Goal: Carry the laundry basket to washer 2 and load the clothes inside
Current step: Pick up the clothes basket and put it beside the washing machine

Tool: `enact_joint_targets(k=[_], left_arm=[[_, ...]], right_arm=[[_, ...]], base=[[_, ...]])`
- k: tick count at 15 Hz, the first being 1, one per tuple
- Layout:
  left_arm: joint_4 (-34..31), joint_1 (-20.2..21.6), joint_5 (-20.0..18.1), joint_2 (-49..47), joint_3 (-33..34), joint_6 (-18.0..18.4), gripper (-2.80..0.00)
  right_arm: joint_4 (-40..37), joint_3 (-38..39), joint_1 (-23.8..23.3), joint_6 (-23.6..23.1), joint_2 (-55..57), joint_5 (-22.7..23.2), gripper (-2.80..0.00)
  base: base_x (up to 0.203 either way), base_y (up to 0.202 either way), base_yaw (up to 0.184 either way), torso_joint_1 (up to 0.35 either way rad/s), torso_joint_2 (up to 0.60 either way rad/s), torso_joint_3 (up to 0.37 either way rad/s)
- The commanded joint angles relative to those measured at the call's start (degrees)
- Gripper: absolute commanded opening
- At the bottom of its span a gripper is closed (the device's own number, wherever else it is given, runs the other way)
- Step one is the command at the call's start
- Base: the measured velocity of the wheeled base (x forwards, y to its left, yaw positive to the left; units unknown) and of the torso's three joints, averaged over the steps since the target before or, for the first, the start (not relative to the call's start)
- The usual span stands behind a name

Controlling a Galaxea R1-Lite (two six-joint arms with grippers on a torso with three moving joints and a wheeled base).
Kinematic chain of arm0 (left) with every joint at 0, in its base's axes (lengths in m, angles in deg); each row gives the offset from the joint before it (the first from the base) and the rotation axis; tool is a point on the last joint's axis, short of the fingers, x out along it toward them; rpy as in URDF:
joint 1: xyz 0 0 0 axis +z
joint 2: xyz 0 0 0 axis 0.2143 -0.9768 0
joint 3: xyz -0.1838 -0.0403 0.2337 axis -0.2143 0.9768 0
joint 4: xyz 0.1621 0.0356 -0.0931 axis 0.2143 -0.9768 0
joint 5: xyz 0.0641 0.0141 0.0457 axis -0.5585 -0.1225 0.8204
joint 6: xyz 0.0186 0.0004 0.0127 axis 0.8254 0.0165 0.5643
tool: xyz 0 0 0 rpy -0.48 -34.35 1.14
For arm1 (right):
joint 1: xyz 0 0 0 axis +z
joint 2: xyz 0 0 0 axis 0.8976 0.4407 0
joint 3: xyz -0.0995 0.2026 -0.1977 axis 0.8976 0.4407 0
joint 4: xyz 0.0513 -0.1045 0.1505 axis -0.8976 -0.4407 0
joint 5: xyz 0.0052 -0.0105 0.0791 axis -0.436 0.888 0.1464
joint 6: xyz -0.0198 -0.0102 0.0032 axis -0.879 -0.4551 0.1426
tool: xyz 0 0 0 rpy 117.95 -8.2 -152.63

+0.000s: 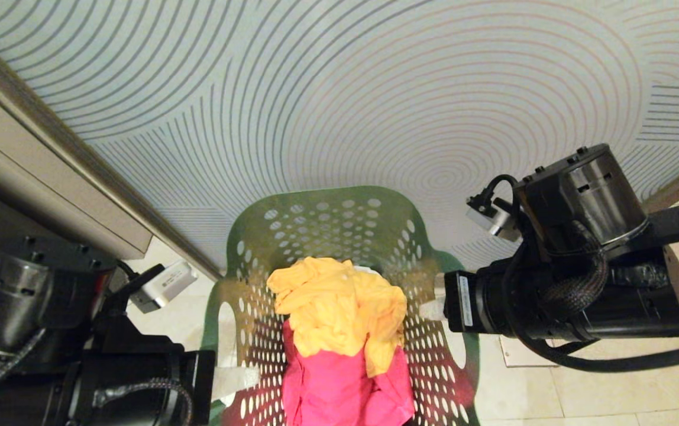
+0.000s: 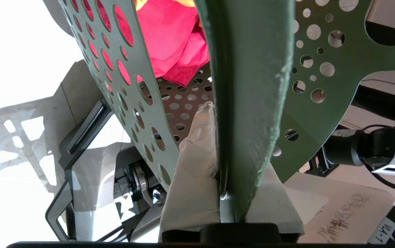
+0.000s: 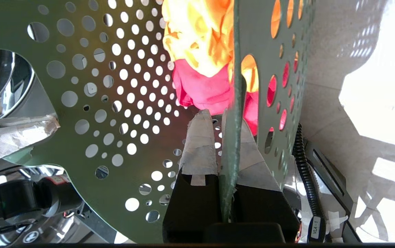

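Between both arms hangs the dark green perforated plastic laundry basket. Left gripper is clamped on its left rim, right gripper pinches the right wall. Yellow-orange and pink-red soft clothes heaped inside, between the grippers.

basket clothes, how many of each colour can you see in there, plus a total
yellow-orange garment: 1
pink-red garment: 1
white cloth: 1, just a sliver behind the yellow one
total: 3 visible in the laundry basket
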Motion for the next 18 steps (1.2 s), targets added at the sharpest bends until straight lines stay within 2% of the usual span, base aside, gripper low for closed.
enact_joint_targets(k=[1, 12, 18], left_arm=[[0.03, 0.01, -0.09, -0.1, 0.03, -0.19, -2.8], [-0.14, 0.09, -0.09, 0.34, 0.72, -0.37, -2.8], [0.22, 0.09, -0.09, 0.69, 1.67, -0.37, -2.8]], right_arm=[[-0.04, -0.19, 0.01, 0.19, 0.27, 0.03, -2.8], [-0.06, -0.54, 0.56, -0.07, 0.67, 0.12, -2.8], [-0.31, 0.16, 0.98, -2.59, 0.87, 0.12, -2.8]], base=[[0.0, 0.0, 0.0, 0.002, 0.0, 0.191], [0.0, 0.0, 0.0, 0.002, 0.0, 0.199], [0.0, 0.0, 0.0, 0.001, 0.0, 0.202]])
